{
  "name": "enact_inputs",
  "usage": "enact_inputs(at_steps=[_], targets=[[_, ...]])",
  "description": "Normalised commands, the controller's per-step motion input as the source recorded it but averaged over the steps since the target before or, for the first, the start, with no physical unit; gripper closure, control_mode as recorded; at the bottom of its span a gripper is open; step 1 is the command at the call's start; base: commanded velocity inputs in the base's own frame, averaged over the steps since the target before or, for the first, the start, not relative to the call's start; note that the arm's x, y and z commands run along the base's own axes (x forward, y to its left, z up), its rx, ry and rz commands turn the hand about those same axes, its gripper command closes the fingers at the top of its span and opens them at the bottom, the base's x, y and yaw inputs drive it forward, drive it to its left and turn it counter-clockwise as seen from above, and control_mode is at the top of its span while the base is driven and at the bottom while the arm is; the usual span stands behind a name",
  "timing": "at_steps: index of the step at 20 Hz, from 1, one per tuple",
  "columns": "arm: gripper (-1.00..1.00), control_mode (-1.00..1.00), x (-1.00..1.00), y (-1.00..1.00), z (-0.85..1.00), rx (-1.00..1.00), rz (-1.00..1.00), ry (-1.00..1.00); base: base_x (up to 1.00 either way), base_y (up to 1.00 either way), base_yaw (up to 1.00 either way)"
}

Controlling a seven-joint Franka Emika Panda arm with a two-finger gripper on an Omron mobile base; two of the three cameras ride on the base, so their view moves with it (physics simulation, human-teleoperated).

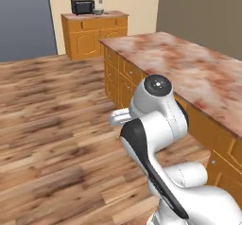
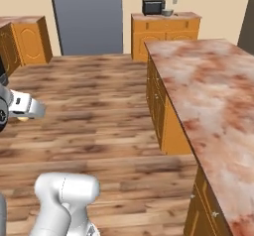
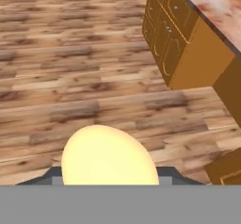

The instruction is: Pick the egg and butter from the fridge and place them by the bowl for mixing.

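Egg (image 3: 109, 156) sits right at the bottom of the hand view, big & close, pale yellow, between the fingers – gripped, fingertips themselves showing on either side of it. Below it: wood floor (image 3: 70, 77), w/ orange cabinets (image 3: 174, 44) of the island to the right. In the left base view the white arm (image 1: 156, 125) is folded up beside the long marble worktop (image 1: 189, 73). Far end of room: small worktop (image 2: 166, 18) w/ a black microwave (image 2: 153, 6) and the bowl (image 2: 167, 12) just beside it, grey-green. Grey door panel (image 2: 87, 17) on the back wall, left of that unit. Can't tell where the butter is.
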Motion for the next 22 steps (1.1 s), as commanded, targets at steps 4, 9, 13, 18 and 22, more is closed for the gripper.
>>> enact_inputs(at_steps=[4, 9, 13, 18, 22], targets=[[1.00, 1.00, 0.00, 0.00, 0.00, 0.00, 0.00, 0.00, 1.00, -0.03, 0.00], [1.00, 1.00, 0.00, 0.00, 0.00, 0.00, 0.00, 0.00, 1.00, -0.05, 0.00], [1.00, 1.00, 0.00, 0.00, 0.00, 0.00, 0.00, 0.00, 1.00, -0.04, -0.01], [1.00, 1.00, 0.00, 0.00, 0.00, 0.00, 0.00, 0.00, 1.00, -0.05, 0.00], [1.00, 1.00, 0.00, 0.00, 0.00, 0.00, 0.00, 0.00, 1.00, -0.03, 0.00]])
